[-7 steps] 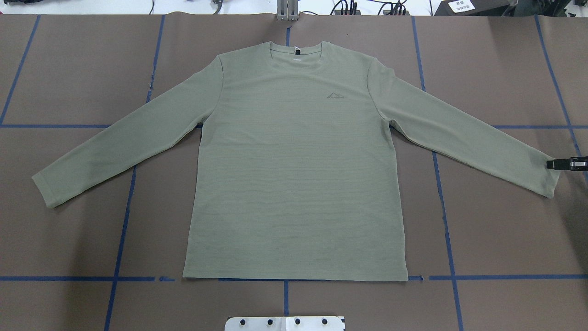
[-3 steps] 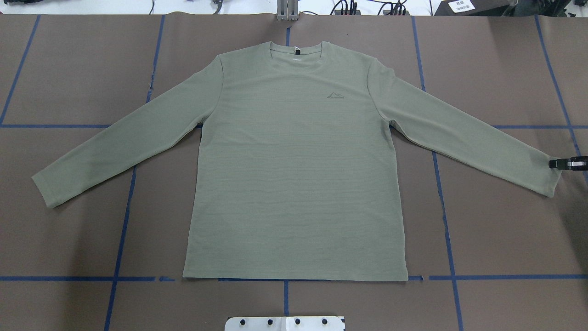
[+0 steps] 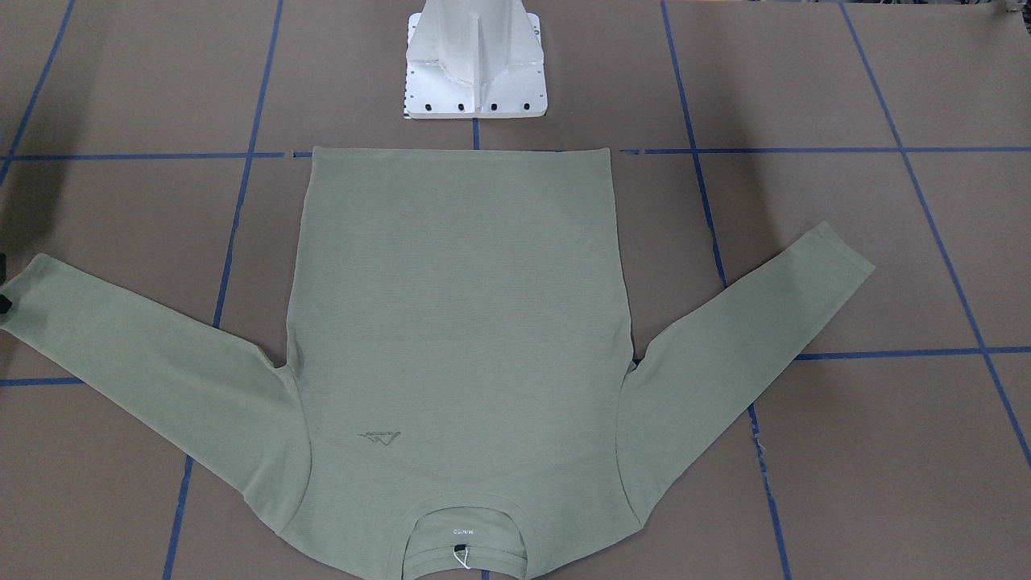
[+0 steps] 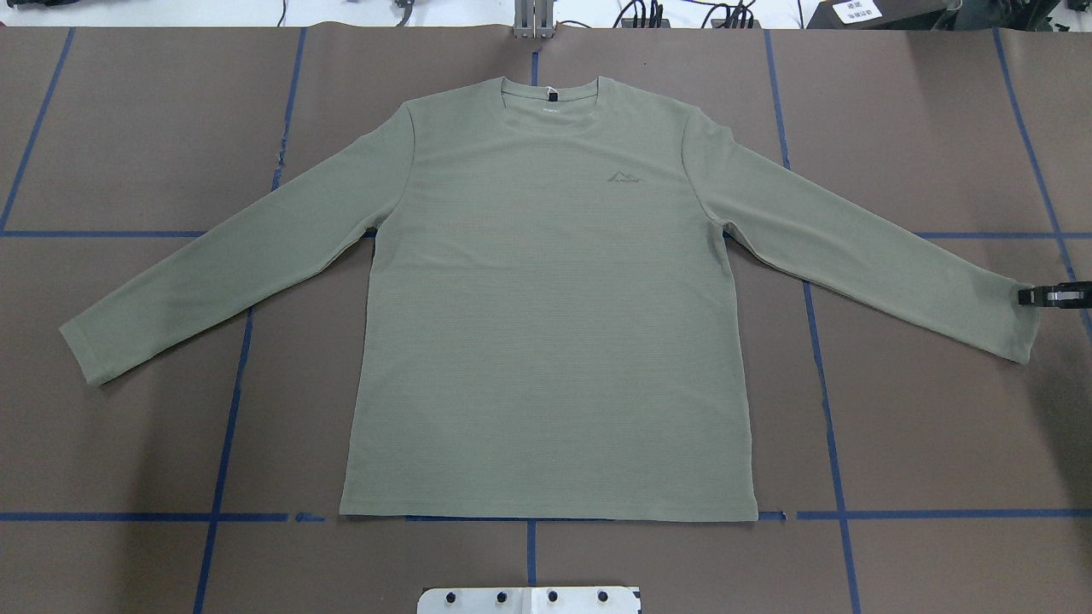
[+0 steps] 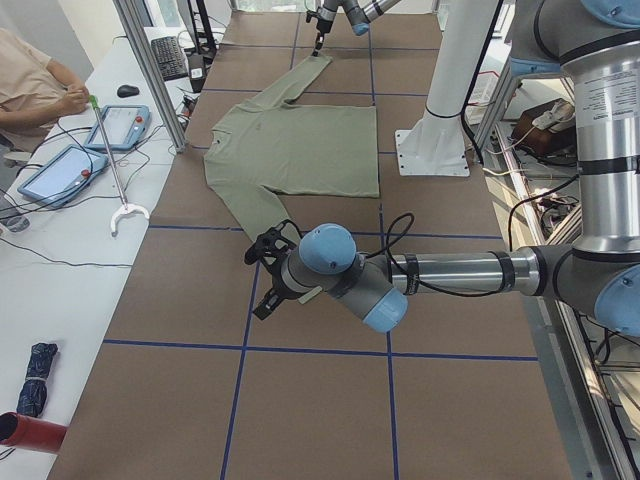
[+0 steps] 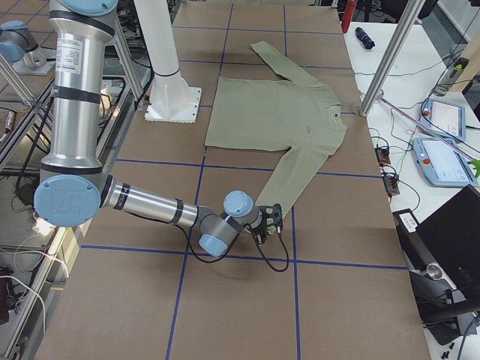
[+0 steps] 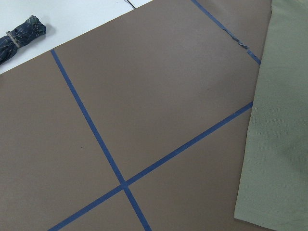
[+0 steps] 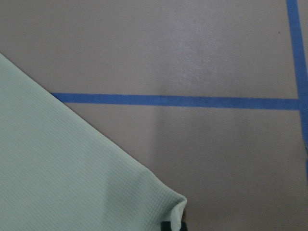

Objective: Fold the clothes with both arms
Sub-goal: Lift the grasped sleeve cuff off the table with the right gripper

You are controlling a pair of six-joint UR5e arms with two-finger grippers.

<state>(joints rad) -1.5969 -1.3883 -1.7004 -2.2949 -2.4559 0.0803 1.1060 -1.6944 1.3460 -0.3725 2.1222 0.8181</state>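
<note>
On the brown paper-covered table [image 4: 128,443] marked with a blue tape grid, one sage-green long-sleeved knit shirt [image 4: 546,324] is lying flat and face up. Its hem is sitting just short of the white metal pedestal base [image 3: 475,64], its ribbed neck is pointing away from the robot, and both sleeves are splaying outward and down. The right gripper [image 4: 1054,296] is working at the far corner of the right sleeve cuff [image 4: 1019,328]. In the right wrist view one dark fingertip [image 8: 166,225] is showing under a slightly curled-up cuff corner, so the jaws appear to be pinching narrowly on that corner – a judgement, since little of them shows. The left gripper [image 5: 262,272] is hovering near the left sleeve cuff [image 4: 85,350]. It shows only in the side view, and it is wide open; its wrist camera is showing the sleeve edge untouched. Folding is judged to be barely starting. Risks from here: the thin corner bite is likely to slip once the sleeve's weight is hanging from it; a low carry could be dragging the body askew – the knit grips the paper; one arm leading could be skewing the fold.
</note>
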